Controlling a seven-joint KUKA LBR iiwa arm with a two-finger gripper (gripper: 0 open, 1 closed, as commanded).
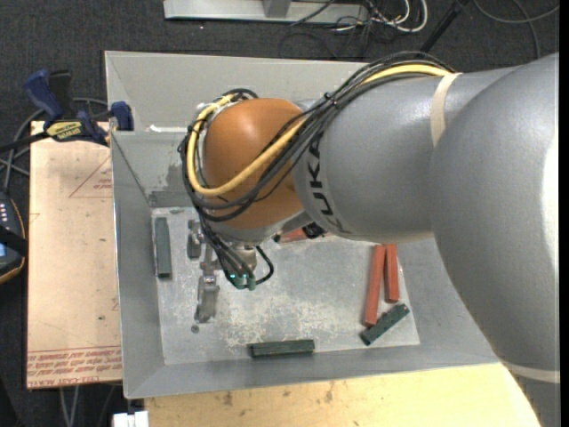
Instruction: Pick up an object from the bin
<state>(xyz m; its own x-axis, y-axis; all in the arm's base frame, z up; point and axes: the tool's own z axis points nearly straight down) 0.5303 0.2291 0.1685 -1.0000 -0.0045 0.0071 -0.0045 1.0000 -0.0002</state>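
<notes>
Left side: end effector [206,305] hangs just right of grey bar [162,245]; cannot tell if clenched. Bar looks stiff, light: pinch mid-length across width.

Only legible txt: black "KUKA" brand letters, partly cut off, on grey arm [391,167] beside its orange cover [253,149].
</notes>
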